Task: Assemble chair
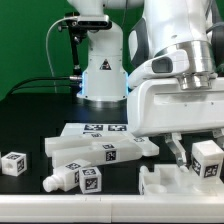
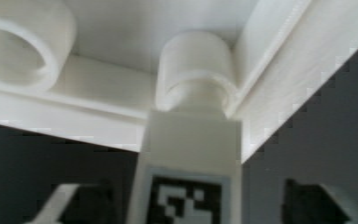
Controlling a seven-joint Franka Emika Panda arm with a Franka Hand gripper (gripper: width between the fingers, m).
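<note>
From where I stood, the exterior view showed the big white gripper point(image 1: 196, 150) low over the black table point(image 1: 30, 130), at about four o'clock. Its dark fingers point(image 1: 178, 152) stood apart. There was a small gap beside the white leg block point(image 1: 208, 160) between them, so they did not look clamped on it. The leg block had a square tag and seemed to stand up out of a wide white seat part point(image 1: 160, 183) at five o'clock. These two were the bit of the chair being put together. More loose parts lay at about eight o'clock: long bars point(image 1: 100, 150) and a piece with a round peg point(image 1: 75, 180). A little cube point(image 1: 13, 163) sat far out at nine o'clock. The marker board point(image 1: 92, 128) lay flat just behind the bars.

The wrist view looked straight along the leg block point(image 2: 190, 150). Its round end point(image 2: 202, 70) went into a corner of the seat part point(image 2: 87, 110), beside a round hole point(image 2: 19, 50) with nothing in it. I could not tell how deep the round end sat.

I thought a few things could go wrong. If the round end was only partly in, the leg block could lean or drop out. If a finger rubbed it as the arm went up, it could get pulled loose. Nothing held the seat part down, so a bump could slide it.
</note>
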